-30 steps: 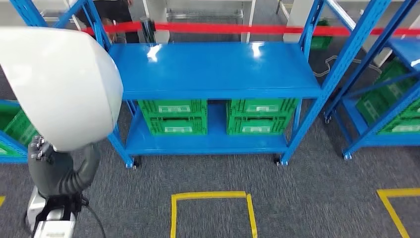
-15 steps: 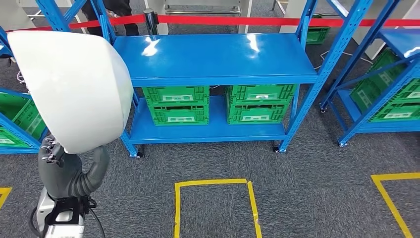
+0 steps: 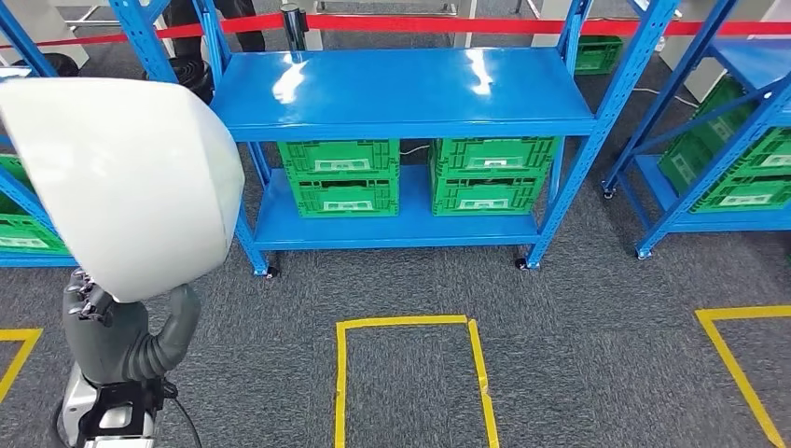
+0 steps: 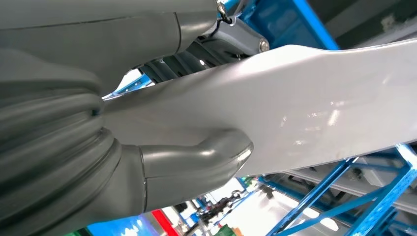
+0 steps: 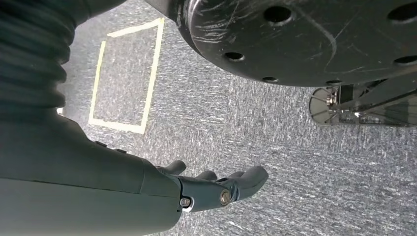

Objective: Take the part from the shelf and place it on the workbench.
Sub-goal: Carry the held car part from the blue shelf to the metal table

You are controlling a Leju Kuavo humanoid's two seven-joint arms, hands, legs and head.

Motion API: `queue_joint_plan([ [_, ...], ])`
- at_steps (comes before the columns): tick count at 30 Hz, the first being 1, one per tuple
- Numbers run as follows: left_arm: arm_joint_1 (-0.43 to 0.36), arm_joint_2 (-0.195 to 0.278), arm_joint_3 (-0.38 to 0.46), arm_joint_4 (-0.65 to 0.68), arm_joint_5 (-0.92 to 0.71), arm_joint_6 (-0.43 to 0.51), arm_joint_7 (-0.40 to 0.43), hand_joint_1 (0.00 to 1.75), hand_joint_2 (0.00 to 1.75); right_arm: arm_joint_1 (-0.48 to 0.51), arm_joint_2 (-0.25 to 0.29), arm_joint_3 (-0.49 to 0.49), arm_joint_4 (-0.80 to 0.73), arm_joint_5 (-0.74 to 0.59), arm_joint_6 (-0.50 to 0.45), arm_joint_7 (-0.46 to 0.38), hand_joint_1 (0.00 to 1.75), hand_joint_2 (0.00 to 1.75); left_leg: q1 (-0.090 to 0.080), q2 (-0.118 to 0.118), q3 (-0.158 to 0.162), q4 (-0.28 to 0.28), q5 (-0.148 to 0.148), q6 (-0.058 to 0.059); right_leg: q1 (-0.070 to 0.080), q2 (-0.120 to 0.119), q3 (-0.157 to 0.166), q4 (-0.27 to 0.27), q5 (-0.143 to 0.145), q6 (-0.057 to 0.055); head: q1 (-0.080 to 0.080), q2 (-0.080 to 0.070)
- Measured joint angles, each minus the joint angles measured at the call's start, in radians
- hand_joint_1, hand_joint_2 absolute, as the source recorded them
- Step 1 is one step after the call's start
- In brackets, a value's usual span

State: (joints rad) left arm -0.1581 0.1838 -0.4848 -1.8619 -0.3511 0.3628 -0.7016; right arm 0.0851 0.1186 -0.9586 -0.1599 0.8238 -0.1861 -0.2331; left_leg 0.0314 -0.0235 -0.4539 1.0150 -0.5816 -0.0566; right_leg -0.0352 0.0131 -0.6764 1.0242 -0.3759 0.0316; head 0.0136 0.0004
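Observation:
The part [image 3: 121,187] is a large white domed shell, and it covers the left side of the head view. My left hand [image 3: 112,327] holds it from below, with the grey wrist cover under the shell's lower edge. In the left wrist view my thumb [image 4: 196,157] presses against the white part [image 4: 305,108]. My right hand [image 5: 216,189] hangs over the grey carpet, its fingers apart and holding nothing. The blue shelf [image 3: 401,89] stands straight ahead with a bare top deck.
Two stacks of green crates [image 3: 340,177] [image 3: 490,175] sit on the shelf's lower deck. More blue racks with green crates [image 3: 737,187] stand to the right. Yellow tape squares [image 3: 410,322] [image 3: 746,311] mark the carpet. A red barrier tape [image 3: 420,22] and a person's legs [image 3: 238,14] are behind the shelf.
The whole picture has shifted: the shelf sits higher and a little farther off, so the camera has moved. The white part stays in my left hand.

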Motion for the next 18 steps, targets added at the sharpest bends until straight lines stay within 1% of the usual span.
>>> queue_joint_plan([
  [1,0.001,0.002,-0.004,-0.001,0.004,0.006,0.000,1.75,1.75,0.001,0.000,0.001,0.000,-0.001,0.002,-0.006,0.00,0.00,-0.004,0.001,-0.005,-0.005,0.001,0.019,-0.002,0.004,-0.002,-0.006,0.011,0.009,-0.002,0.000],
  [2,0.002,0.005,-0.009,-0.001,0.010,0.014,0.000,1.75,1.75,0.002,0.000,0.001,0.000,-0.003,0.005,-0.012,0.00,0.00,-0.005,0.006,-0.013,-0.005,0.006,0.033,-0.004,0.007,-0.005,-0.011,0.019,0.017,-0.003,0.000],
  [3,0.002,0.008,-0.014,0.000,0.017,0.021,0.000,1.75,1.75,0.003,0.000,0.001,0.001,-0.004,0.009,-0.017,0.00,0.00,-0.007,0.011,-0.020,-0.004,0.014,0.047,-0.006,0.009,-0.011,-0.005,0.013,0.022,-0.004,0.000],
  [4,0.003,0.010,-0.018,0.000,0.023,0.027,0.000,1.75,1.75,0.003,0.000,0.001,0.001,-0.003,0.013,-0.020,0.00,0.00,-0.008,0.018,-0.028,-0.005,0.023,0.057,-0.007,0.009,-0.024,0.021,-0.009,0.024,-0.003,0.000],
  [5,0.003,0.010,-0.020,0.000,0.028,0.032,0.000,1.75,1.75,0.001,0.000,0.002,0.001,0.001,0.015,-0.022,0.00,0.00,-0.009,0.025,-0.035,-0.005,0.032,0.064,-0.006,0.008,-0.044,0.071,-0.046,0.023,-0.002,0.000],
  [7,0.007,0.013,-0.024,0.000,0.030,0.038,0.001,1.75,1.75,-0.002,0.000,0.004,0.000,0.011,0.017,-0.023,0.00,0.00,-0.016,0.040,-0.052,-0.003,0.045,0.072,-0.002,0.008,-0.092,0.214,-0.135,0.020,-0.001,0.000],
  [8,0.011,0.016,-0.025,0.000,0.028,0.041,0.001,1.75,1.75,-0.003,0.000,0.005,0.000,0.016,0.017,-0.023,0.00,0.00,-0.020,0.049,-0.060,-0.002,0.050,0.074,0.001,0.008,-0.103,0.268,-0.162,0.018,-0.001,0.000],
  [9,0.015,0.019,-0.027,0.000,0.027,0.043,0.001,1.75,1.75,-0.004,0.000,0.006,0.000,0.019,0.017,-0.021,0.00,0.00,-0.024,0.057,-0.065,0.001,0.053,0.075,0.004,0.008,-0.095,0.288,-0.172,0.014,-0.001,0.000],
  [10,0.018,0.022,-0.028,-0.001,0.025,0.046,0.001,1.75,1.75,-0.003,0.000,0.006,0.000,0.022,0.016,-0.018,0.00,0.00,-0.027,0.065,-0.068,0.003,0.055,0.076,0.008,0.007,-0.066,0.264,-0.164,0.007,-0.001,0.000],
  [11,0.020,0.025,-0.029,-0.002,0.025,0.048,0.001,1.75,1.75,-0.001,0.000,0.007,0.000,0.025,0.014,-0.014,0.00,0.00,-0.030,0.072,-0.068,0.006,0.057,0.076,0.014,-0.001,-0.016,0.202,-0.144,-0.002,-0.001,0.000],
  [12,0.021,0.028,-0.029,-0.004,0.026,0.049,0.001,1.75,1.75,0.001,0.000,0.007,0.001,0.028,0.013,-0.009,0.00,0.00,-0.033,0.080,-0.068,0.009,0.057,0.075,0.021,-0.023,0.036,0.127,-0.129,-0.015,-0.001,0.000],
  [13,0.021,0.030,-0.030,-0.006,0.028,0.050,0.001,1.75,1.75,0.005,0.000,0.008,0.001,0.030,0.012,-0.004,0.00,0.00,-0.035,0.087,-0.070,0.010,0.057,0.073,0.028,-0.044,0.077,0.065,-0.117,-0.025,-0.002,0.000],
  [14,0.021,0.033,-0.030,-0.008,0.031,0.051,0.001,1.75,1.75,0.007,-0.001,0.009,0.001,0.033,0.011,-0.001,0.00,0.00,-0.036,0.094,-0.072,0.011,0.058,0.069,0.035,-0.060,0.101,0.023,-0.112,-0.034,-0.003,0.000],
  [15,0.021,0.034,-0.030,-0.009,0.034,0.051,0.001,1.75,1.75,0.009,0.000,0.010,0.001,0.036,0.011,0.000,0.00,0.00,-0.036,0.101,-0.074,0.010,0.059,0.063,0.039,-0.068,0.107,0.007,-0.114,-0.039,-0.003,0.000],
  [16,0.022,0.035,-0.030,-0.009,0.039,0.052,0.001,1.75,1.75,0.010,0.000,0.011,0.001,0.037,0.010,0.000,0.00,0.00,-0.037,0.110,-0.076,0.007,0.060,0.057,0.040,-0.057,0.104,0.006,-0.110,-0.040,-0.003,0.000],
  [17,0.024,0.036,-0.030,-0.010,0.045,0.052,0.001,1.75,1.75,0.010,0.002,0.012,0.001,0.038,0.010,-0.002,0.00,0.00,-0.037,0.117,-0.074,0.005,0.060,0.051,0.037,-0.045,0.102,0.001,-0.104,-0.042,-0.002,0.000],
  [18,0.027,0.036,-0.030,-0.011,0.050,0.051,0.001,1.75,1.75,0.010,0.004,0.012,0.001,0.038,0.010,-0.005,0.00,0.00,-0.037,0.110,-0.073,0.008,0.056,0.045,0.033,-0.035,0.102,-0.006,-0.098,-0.045,-0.003,0.000],
])
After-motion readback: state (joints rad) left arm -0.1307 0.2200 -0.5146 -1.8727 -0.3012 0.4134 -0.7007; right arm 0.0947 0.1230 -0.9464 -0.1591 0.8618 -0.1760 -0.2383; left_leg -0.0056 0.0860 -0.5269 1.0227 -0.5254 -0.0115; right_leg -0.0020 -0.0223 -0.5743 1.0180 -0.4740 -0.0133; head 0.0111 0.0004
